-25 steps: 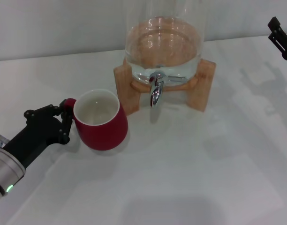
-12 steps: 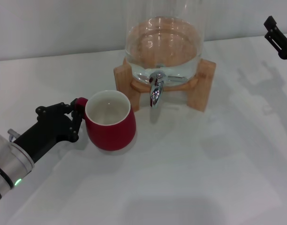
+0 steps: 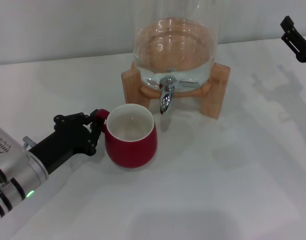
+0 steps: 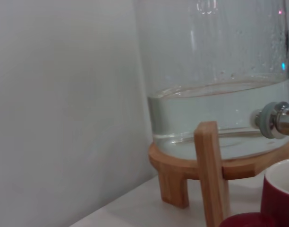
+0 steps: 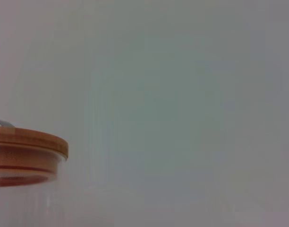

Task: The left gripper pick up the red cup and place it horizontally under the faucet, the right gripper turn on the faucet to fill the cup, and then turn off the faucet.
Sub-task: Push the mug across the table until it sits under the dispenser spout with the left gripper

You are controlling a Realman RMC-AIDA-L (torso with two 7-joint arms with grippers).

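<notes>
White table (image 3: pixel 218 200): red cup (image 3: pixel 131 136) upright, mouth up; left pincer (image 3: pixel 95 131) clamped on handle.

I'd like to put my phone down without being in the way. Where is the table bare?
Bare table lies in front of the wooden stand, toward the robot's right. Crowded: the faucet, where the left gripper holds the red cup. The right gripper hovers far right.

The head camera looks forward and down from above onto a white table (image 3: pixel 218 190), taking in the glass dispenser (image 3: pixel 174 45) at mid distance. The left wrist camera sits low, close beside that dispenser (image 4: pixel 215 85), facing it sideways. The right wrist camera, higher up, catches only its wooden lid (image 5: pixel 29 141).
</notes>
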